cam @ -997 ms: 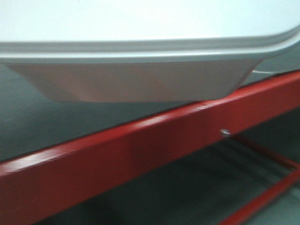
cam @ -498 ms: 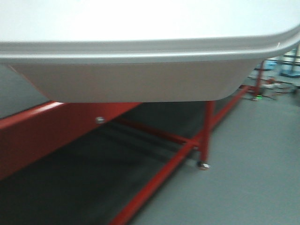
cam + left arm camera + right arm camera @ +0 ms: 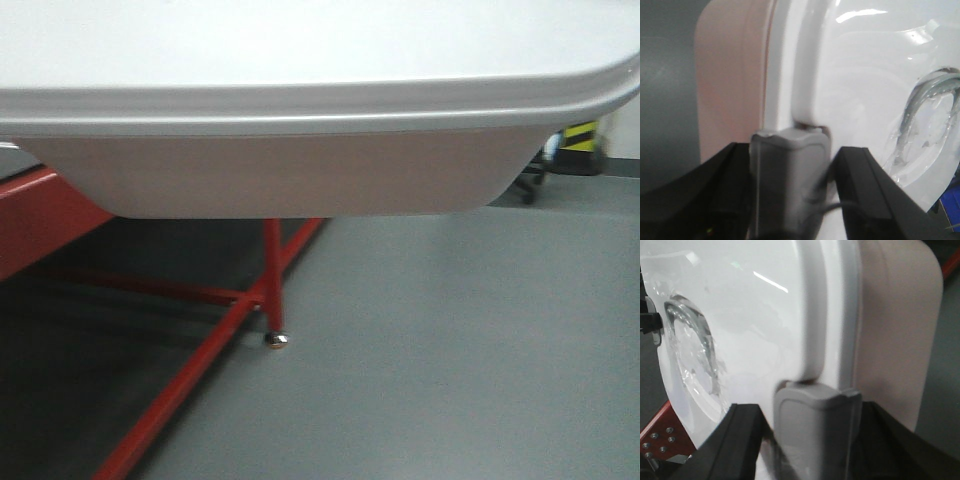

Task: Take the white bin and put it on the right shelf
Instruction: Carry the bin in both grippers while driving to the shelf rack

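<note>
**White bin aloft, shelf not in view**

Grey floor [image 3: 450,350] and a red steel frame [image 3: 272,262] lie below the white bin [image 3: 300,170], which hangs clear of any surface. I judge this the carry step. Next it needs the right shelf, unseen here, found and the bin lowered level. The left gripper [image 3: 790,172] and right gripper [image 3: 812,427] reach in from opposite ends, each pinching a grey latch [image 3: 785,145].
</note>
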